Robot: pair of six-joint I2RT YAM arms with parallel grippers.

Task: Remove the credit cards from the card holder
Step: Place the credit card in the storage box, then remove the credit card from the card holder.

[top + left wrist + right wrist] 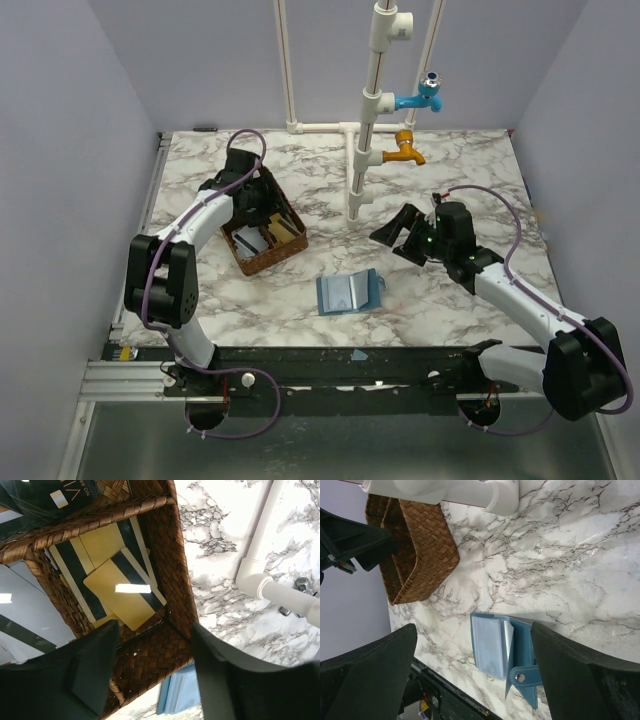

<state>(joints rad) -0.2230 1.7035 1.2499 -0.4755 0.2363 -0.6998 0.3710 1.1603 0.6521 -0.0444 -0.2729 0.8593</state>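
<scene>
L gripper [155, 660]: hovering over basket [265, 238], 10 o'clock, jaws apart, holding nothing
R gripper [400, 238]: hovering, 2 o'clock, jaws spread wide, empty
Card holder [350, 292]: lying unfolded, ctr
Cards [125, 592]: lying in basket

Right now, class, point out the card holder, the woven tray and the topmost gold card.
card holder [338, 295]: top view, on its left flap.
woven tray [422, 555]: right wrist view, on its outer side wall.
gold card [107, 592]: left wrist view, on its gold face beside the dark stripe.
</scene>
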